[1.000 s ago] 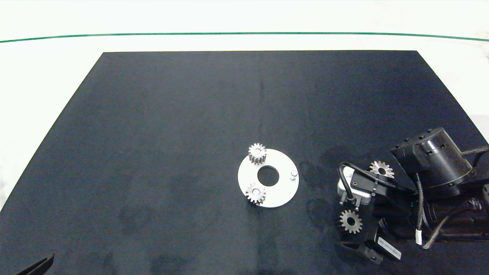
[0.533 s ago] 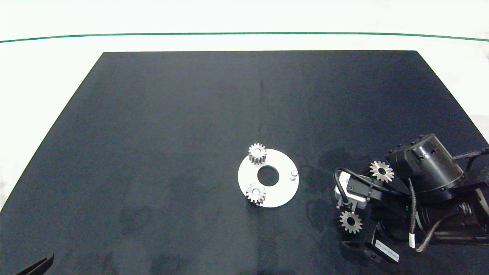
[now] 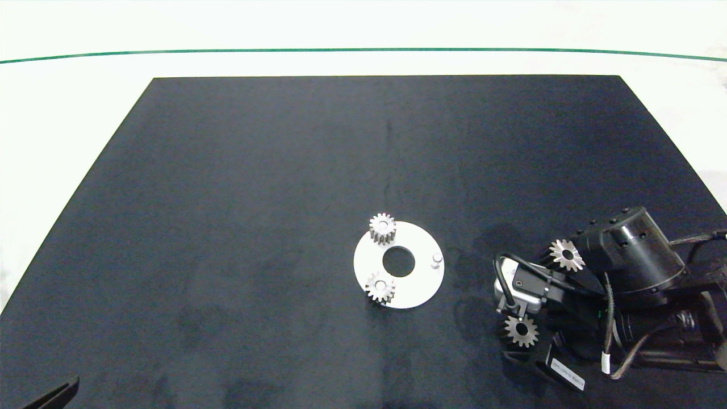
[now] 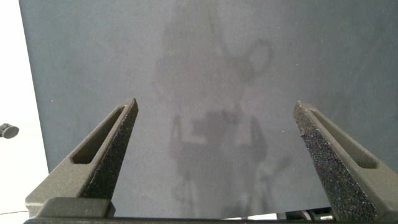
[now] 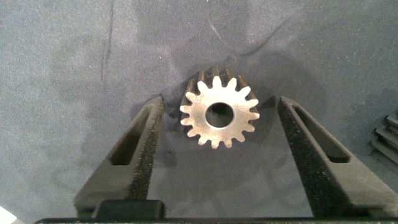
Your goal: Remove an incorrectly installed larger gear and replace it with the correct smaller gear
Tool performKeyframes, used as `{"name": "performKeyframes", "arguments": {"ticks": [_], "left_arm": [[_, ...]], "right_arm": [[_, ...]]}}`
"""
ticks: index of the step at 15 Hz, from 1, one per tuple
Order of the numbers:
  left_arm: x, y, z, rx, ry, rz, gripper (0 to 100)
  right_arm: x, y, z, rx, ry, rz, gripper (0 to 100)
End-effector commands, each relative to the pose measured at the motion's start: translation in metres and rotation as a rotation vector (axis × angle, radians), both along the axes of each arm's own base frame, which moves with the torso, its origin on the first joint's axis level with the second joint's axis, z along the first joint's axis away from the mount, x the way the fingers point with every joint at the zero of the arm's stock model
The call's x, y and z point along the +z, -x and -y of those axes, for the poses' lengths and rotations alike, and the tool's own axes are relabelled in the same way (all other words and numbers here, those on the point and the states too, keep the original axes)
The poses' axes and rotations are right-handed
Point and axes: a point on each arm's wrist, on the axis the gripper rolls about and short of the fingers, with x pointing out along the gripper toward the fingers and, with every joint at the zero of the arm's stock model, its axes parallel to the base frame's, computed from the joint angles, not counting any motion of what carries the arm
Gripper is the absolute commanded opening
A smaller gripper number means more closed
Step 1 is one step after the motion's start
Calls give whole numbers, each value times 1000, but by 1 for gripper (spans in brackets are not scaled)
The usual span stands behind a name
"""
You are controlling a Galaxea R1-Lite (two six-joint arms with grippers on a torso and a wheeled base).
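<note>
Silver smaller gear (image 5: 219, 116) between spread right claw (image 5: 217, 134) fingers, gaps both sides.

I count three smaller gears (image 3: 382, 228) (image 3: 380, 287) (image 3: 521, 330), one larger gear (image 3: 567, 255), one white disc (image 3: 423, 284), one bare peg (image 3: 436, 260), two pincers (image 5: 217, 155) (image 4: 214, 162)

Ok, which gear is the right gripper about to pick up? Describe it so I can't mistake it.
Go to the black mat's near right corner, where the right gripper hangs open. The smaller gear lies flat between its fingers, untouched. It has blunt teeth and a wide round hole, unlike the pointed-tooth larger gear nearby.
</note>
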Motion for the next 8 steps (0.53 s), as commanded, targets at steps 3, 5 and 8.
{"name": "performKeyframes", "arguments": {"ticks": [3,5,8], "left_arm": [[0,0,0,-1,-1,-3,100],[-1,0,0,1,0,-4,100],[-1,0,0,-1,-1,-6,100]], "right_arm": [[-5,1,0,4,-4,8,61],[-7,1,1,1,0,0,58],[-6,1,1,-1,-11,10,52]]}}
